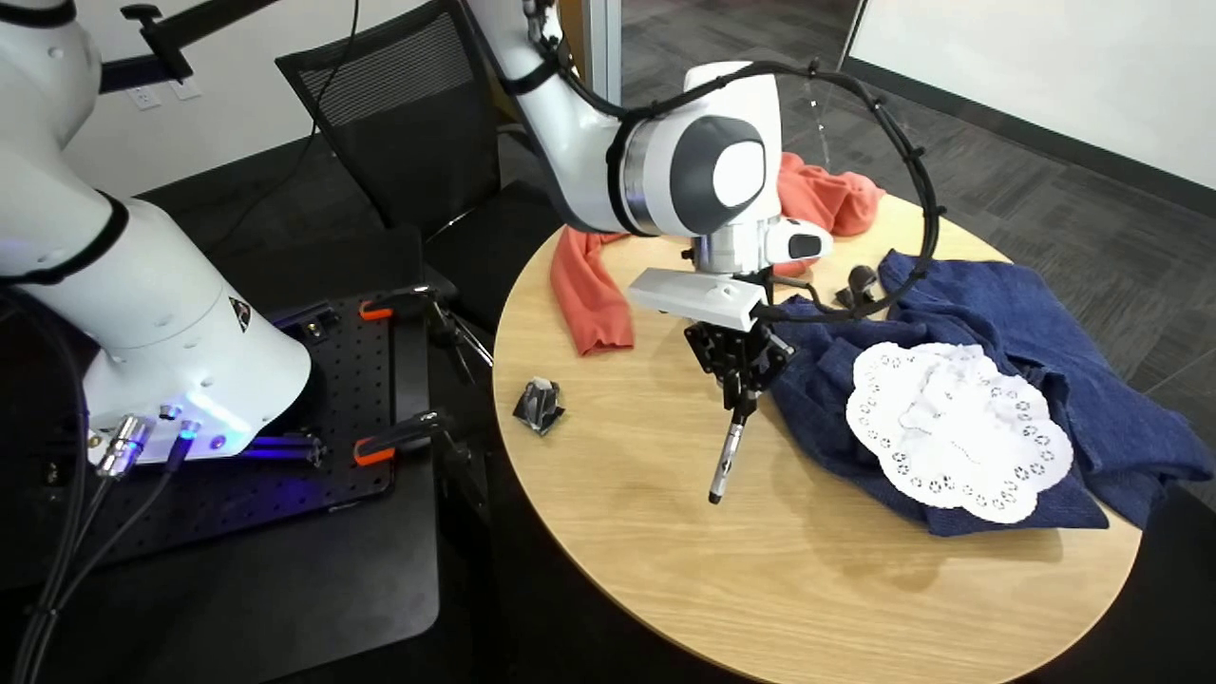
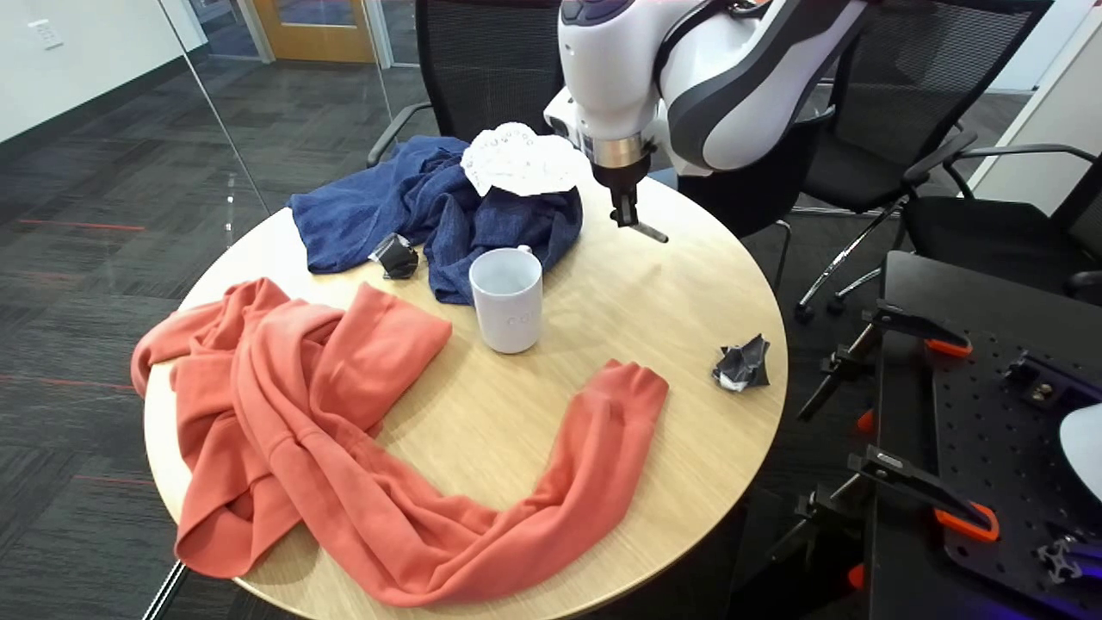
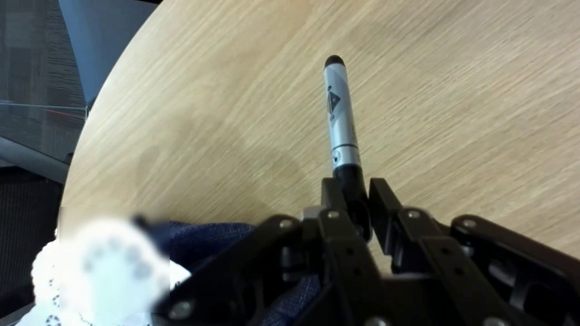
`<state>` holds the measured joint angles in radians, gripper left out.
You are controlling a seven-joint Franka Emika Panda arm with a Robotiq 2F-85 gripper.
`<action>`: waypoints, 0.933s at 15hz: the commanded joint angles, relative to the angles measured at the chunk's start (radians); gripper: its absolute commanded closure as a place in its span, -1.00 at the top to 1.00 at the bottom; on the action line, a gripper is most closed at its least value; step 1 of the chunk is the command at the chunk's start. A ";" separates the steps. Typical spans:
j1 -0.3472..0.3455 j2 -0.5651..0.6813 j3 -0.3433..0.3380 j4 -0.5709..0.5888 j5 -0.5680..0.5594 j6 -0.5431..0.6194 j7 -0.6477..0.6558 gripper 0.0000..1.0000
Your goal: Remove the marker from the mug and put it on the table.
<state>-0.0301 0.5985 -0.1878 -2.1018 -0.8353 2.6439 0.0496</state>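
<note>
The marker (image 3: 340, 111) is a silver pen with a black tip and a black cap end. My gripper (image 3: 351, 192) is shut on its black cap end. In an exterior view the marker (image 1: 727, 465) hangs tilted from the gripper (image 1: 739, 404), its free end pointing down and outward. It also shows in an exterior view as a short dark stick (image 2: 650, 232) above the table (image 2: 689, 301), apart from the mug. The white-grey mug (image 2: 508, 310) stands upright on the table, beside the blue cloth. The mug is hidden behind the arm in the remaining exterior view and out of the wrist view.
A blue denim cloth (image 1: 1035, 313) with a white lace doily (image 1: 959, 432) on it lies beside the gripper. An orange garment (image 2: 327, 430) spreads over one side of the table. Crumpled black wrappers (image 2: 743, 364) (image 2: 396, 256) lie on the table. A black cart (image 1: 361, 560) stands alongside.
</note>
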 commanded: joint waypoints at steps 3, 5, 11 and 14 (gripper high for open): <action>0.012 0.069 -0.022 0.055 -0.011 0.007 0.025 -0.90; 0.016 0.078 -0.027 0.064 -0.015 0.009 0.031 -0.07; 0.022 0.049 -0.041 0.049 -0.029 0.073 0.054 0.81; 0.034 0.006 -0.062 0.015 -0.047 0.154 0.078 1.00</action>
<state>-0.0253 0.6632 -0.2129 -2.0409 -0.8423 2.7335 0.0725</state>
